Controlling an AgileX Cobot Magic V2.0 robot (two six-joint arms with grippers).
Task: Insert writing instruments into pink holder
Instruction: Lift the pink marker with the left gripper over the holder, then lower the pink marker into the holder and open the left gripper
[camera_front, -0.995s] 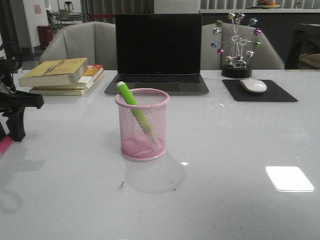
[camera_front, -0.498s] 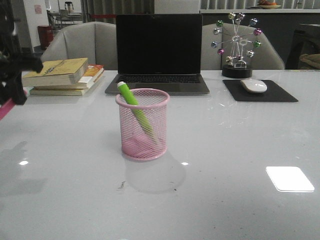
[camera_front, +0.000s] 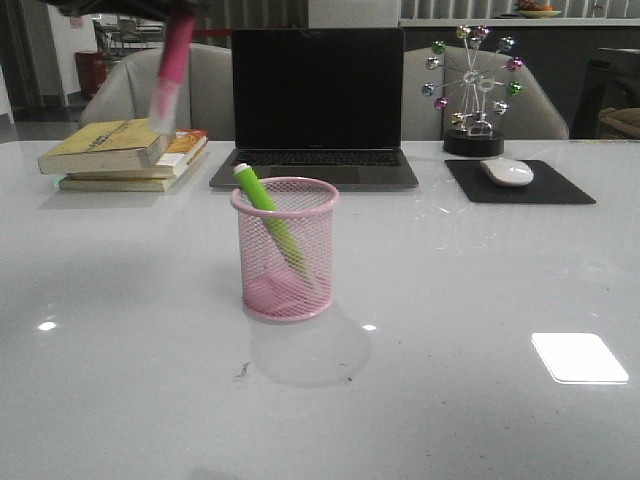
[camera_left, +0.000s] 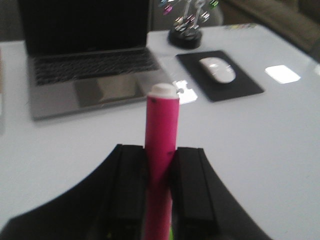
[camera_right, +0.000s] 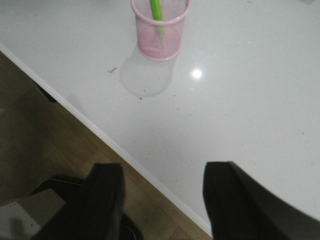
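The job is half done: 1 of the 2 markers, the lime green marker (camera_front: 271, 220), already leans inside the pink holder (camera_front: 285, 250), its pale tip poking above the rolled rim on the side toward the laptop (camera_front: 318, 105). The step in hand looks like the carry of the second one. The left pincer (camera_left: 159, 172) is clamped on the magenta marker (camera_left: 161, 150), its 2 black pads pressed against the barrel with the pale cap standing clear above them. In the front view that marker (camera_front: 172, 70) shows as a blurred streak high at the far left, above the stack of books (camera_front: 125, 152), hanging slightly tilted, well apart from the holder, which stands near the middle of the white surface (camera_front: 480, 300). The right pincer (camera_right: 162, 200) hangs off the near edge of the surface, its fingers spread wide with nothing between them, and looks to have no part in this step. The next move, as I judge it, calls for bringing the magenta marker over the mouth of the holder, lining its lower end up with the free space beside the green one, lowering it past the rim, and only then letting go; a release off-centre could catch the rim or tip the light mesh cup.
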